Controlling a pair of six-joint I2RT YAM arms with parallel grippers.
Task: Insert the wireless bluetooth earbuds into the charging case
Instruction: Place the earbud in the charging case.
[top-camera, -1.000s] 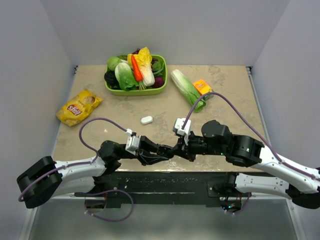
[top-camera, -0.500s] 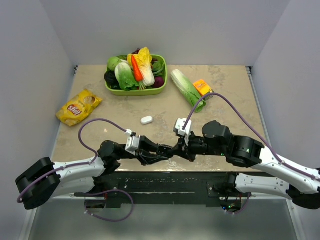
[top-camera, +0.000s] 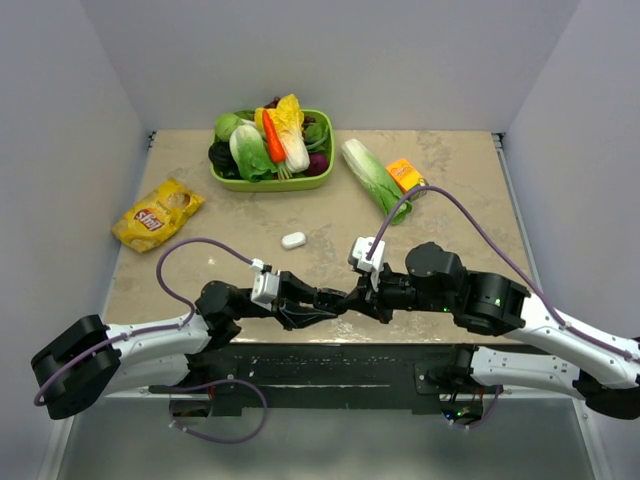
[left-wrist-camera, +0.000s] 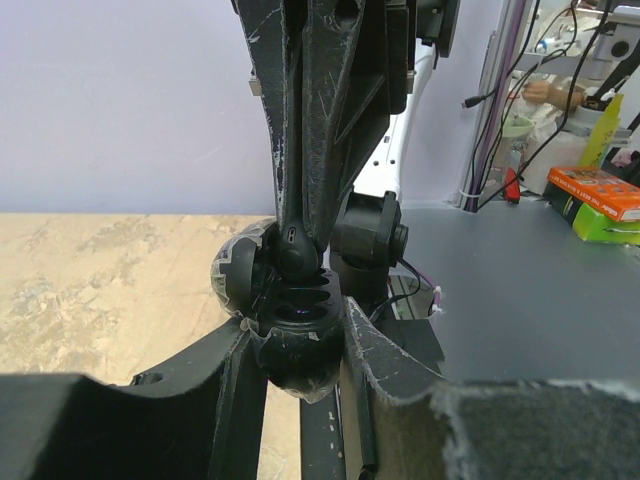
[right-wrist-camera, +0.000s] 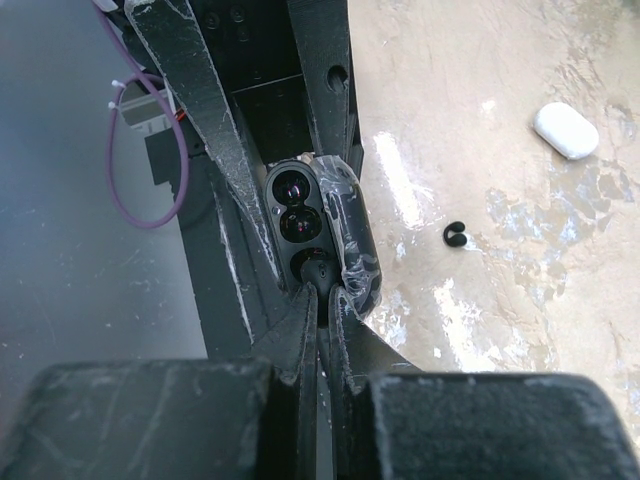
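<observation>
My left gripper (top-camera: 322, 301) is shut on a small black charging case (left-wrist-camera: 298, 335), which it holds open above the table's near edge. The lid (left-wrist-camera: 240, 275) is tipped to the back. The case also shows in the right wrist view (right-wrist-camera: 312, 225), with two round wells facing up. My right gripper (top-camera: 350, 299) is shut on a black earbud (right-wrist-camera: 318, 268) and holds it at the nearest well of the case. In the left wrist view the earbud (left-wrist-camera: 295, 245) sits at the case's top well. A second black earbud (right-wrist-camera: 456, 234) lies loose on the table. No white earbuds are visible.
A closed white case (top-camera: 293, 240) lies mid-table, also in the right wrist view (right-wrist-camera: 566, 130). At the back is a green basket (top-camera: 222, 181) of vegetables, with a cabbage (top-camera: 375, 180) and an orange box (top-camera: 405, 174) to its right. A yellow chip bag (top-camera: 157, 213) lies at the left.
The right wrist has shifted very slightly to the right. Both grippers keep their hold, and nothing else has moved.
</observation>
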